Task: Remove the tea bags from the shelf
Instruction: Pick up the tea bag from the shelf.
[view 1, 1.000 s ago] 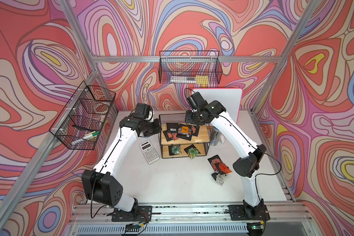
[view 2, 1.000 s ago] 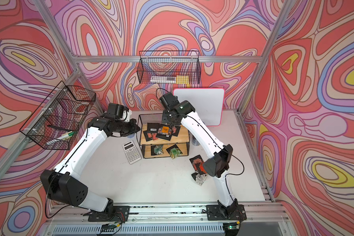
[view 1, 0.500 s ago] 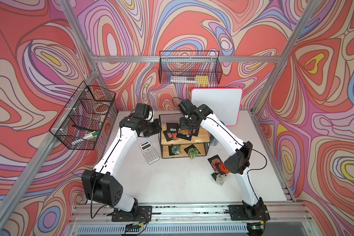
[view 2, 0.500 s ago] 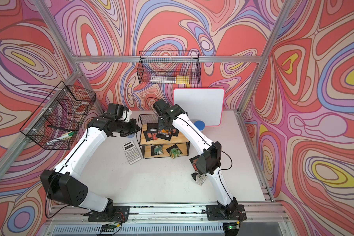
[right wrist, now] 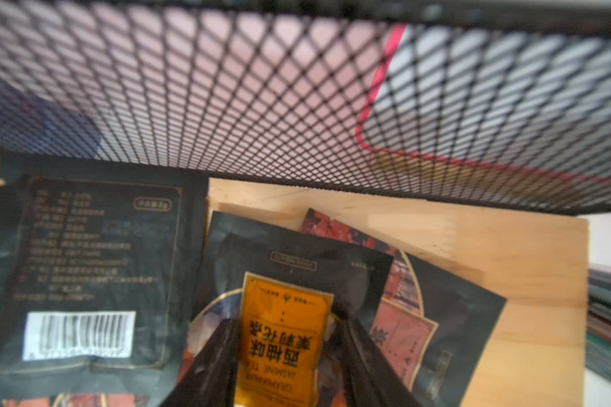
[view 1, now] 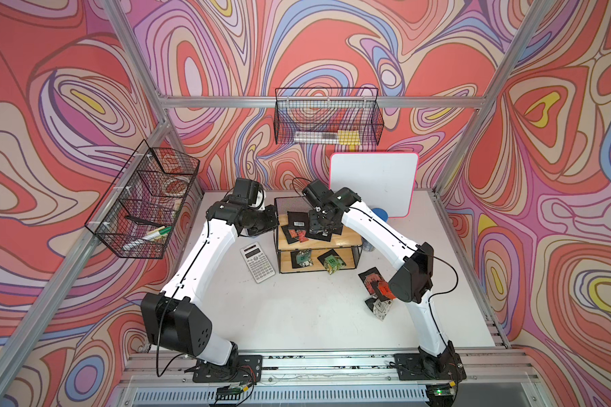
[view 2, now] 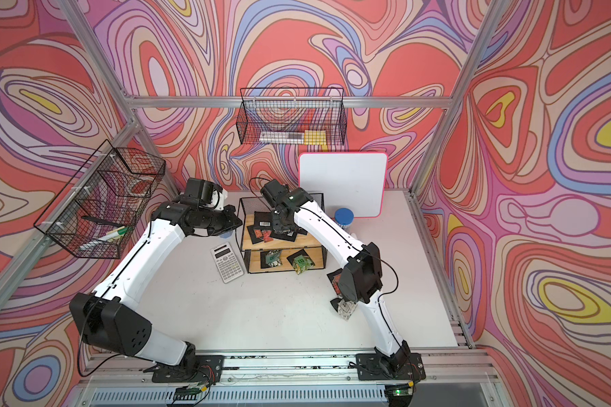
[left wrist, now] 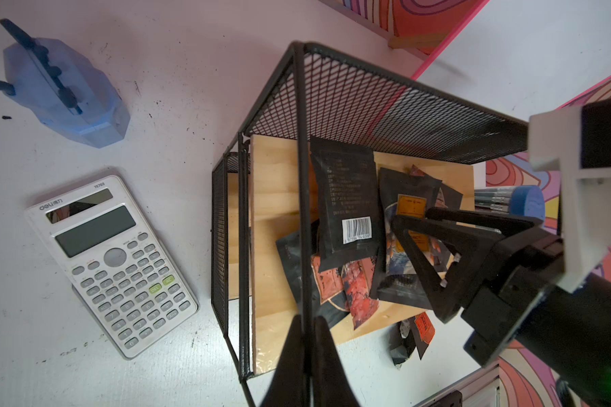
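**Item:** tea bags (view 1: 294,225), flat foil sachets.

**Location:** Several are lying overlapped on the upper board of the shelf (view 1: 349,240). Two green-printed sachets (view 1: 332,262) are sitting on the lower board. A small pile (view 1: 371,282) is already lying on the table (view 1: 297,310) by the right arm's elbow.

**Handling, as judged:** They are looking light, thin, crinkly and slick. Lying flat, they are offering little edge, so a raised corner or overhanging border is looking like the best hold. A neighbouring sachet may be dragging along.

**Right gripper** (right wrist: 285,327): It is standing part-open, with its fingers straddling the orange label of the top sachet (right wrist: 297,253) and the tips on its face. No firm hold is showing yet.

**Left gripper** (left wrist: 306,326): It is clamping shut on the shelf's left side wire, seemingly steadying the rack.

**Change against a second ago:** The right gripper is now sitting nearer the left arm's side of the board. Its elbow is now overlapping the pile. The left arm is keeping its pose.
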Action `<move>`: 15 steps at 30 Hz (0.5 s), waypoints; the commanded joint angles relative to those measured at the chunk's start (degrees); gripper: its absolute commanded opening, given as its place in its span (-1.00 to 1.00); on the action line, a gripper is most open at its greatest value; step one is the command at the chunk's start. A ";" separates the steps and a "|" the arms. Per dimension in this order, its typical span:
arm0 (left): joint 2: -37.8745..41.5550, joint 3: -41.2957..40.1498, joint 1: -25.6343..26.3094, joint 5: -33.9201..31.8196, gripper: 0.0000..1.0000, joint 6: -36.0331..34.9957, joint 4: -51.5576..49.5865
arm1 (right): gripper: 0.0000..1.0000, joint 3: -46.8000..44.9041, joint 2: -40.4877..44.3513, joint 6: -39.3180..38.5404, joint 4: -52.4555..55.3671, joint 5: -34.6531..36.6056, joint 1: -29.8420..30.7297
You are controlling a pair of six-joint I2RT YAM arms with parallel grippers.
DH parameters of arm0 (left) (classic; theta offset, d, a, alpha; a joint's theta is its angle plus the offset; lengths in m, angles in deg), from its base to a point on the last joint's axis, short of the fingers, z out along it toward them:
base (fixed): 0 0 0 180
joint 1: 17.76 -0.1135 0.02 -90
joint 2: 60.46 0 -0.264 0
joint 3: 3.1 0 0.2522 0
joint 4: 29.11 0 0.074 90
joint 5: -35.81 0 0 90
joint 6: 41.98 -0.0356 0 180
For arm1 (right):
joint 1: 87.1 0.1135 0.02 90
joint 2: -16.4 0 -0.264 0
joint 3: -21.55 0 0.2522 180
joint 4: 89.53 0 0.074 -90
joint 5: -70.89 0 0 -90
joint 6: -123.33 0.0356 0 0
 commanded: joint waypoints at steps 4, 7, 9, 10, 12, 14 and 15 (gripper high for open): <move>-0.39 0.41 -0.25 0.34 -1.00 0.87 1.04 | -0.52 -2.05 -0.73 1.03 1.70 -1.65 0.07; -0.39 0.36 -0.25 0.29 -1.00 0.83 1.11 | -0.71 -0.88 -1.04 1.13 1.91 -1.71 0.07; -0.33 0.49 -0.25 0.32 -1.00 0.90 0.97 | -0.83 0.45 -1.58 1.16 2.52 -1.53 0.07; -0.31 0.49 -0.23 0.33 -1.00 0.87 0.95 | -0.89 0.89 -1.67 1.22 2.64 -1.36 0.07; -0.29 0.49 -0.25 0.24 -1.00 0.81 0.95 | -1.00 1.63 -1.74 1.23 2.64 -1.10 0.07; -0.44 0.49 -0.23 0.28 -1.00 0.86 0.95 | -1.00 2.65 -1.80 1.19 2.73 -0.56 0.07; -0.38 0.49 -0.25 0.39 -1.00 0.89 1.03 | -1.00 3.47 -1.89 1.06 2.82 -0.28 0.07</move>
